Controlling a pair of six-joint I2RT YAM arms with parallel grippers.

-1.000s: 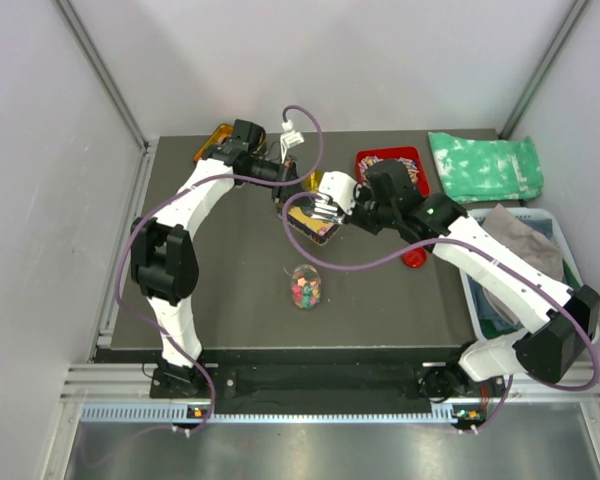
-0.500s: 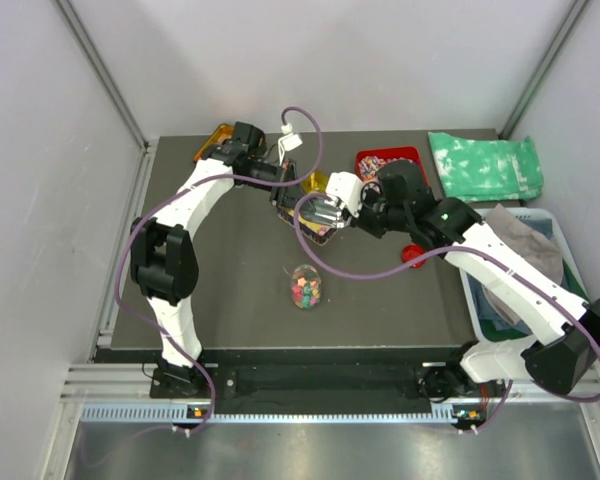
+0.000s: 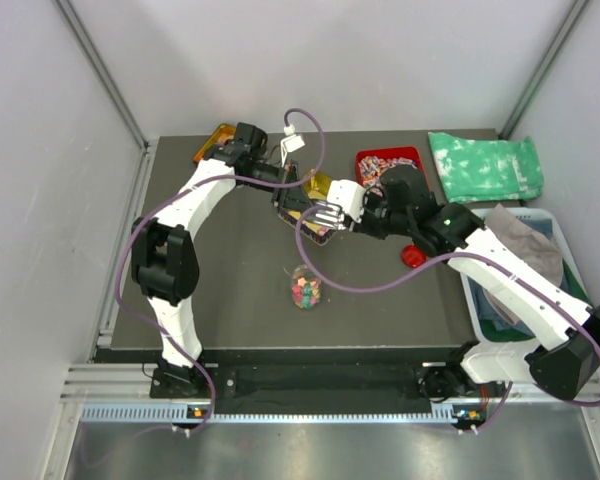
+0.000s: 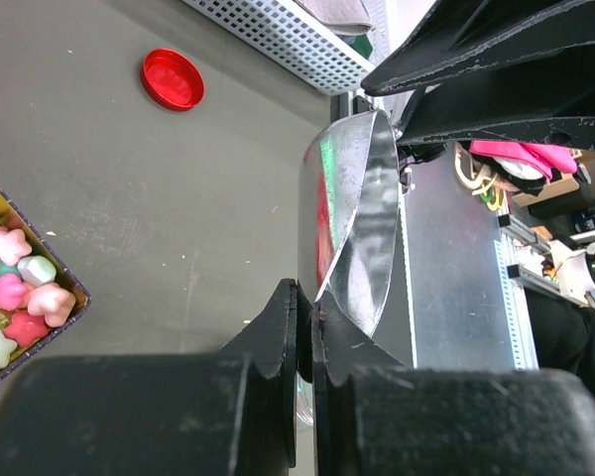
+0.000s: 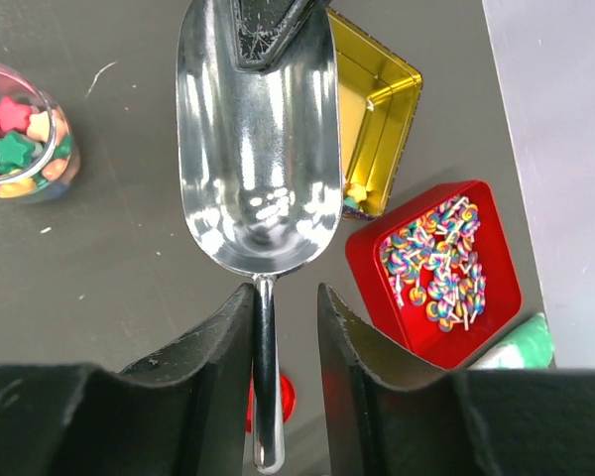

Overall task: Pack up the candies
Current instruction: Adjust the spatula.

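The candies are small star-shaped sweets in pink, green, yellow and red. Some fill a clear jar (image 3: 305, 287), also in the right wrist view (image 5: 20, 134). More lie in a dark tray (image 4: 20, 297) (image 3: 318, 232) under both grippers. A shiny, empty metal scoop (image 5: 258, 149) hangs above the table. My left gripper (image 4: 305, 297) is shut on the scoop's front rim (image 4: 352, 208). My right gripper (image 5: 283, 307) is open around the scoop's handle, which touches only its left finger. In the top view the left gripper (image 3: 298, 193) and right gripper (image 3: 325, 213) meet.
A gold tray (image 5: 377, 109) and a red tray of striped lollipops (image 5: 436, 263) stand behind the scoop. A red lid (image 3: 413, 257) lies on the table at right. An orange tray (image 3: 215, 138), a green cloth (image 3: 485, 165) and a basket (image 3: 570, 262) holding a grey cloth line the edges.
My left gripper has stayed shut on the scoop's rim. My right arm has shifted slightly. The jar has not moved.
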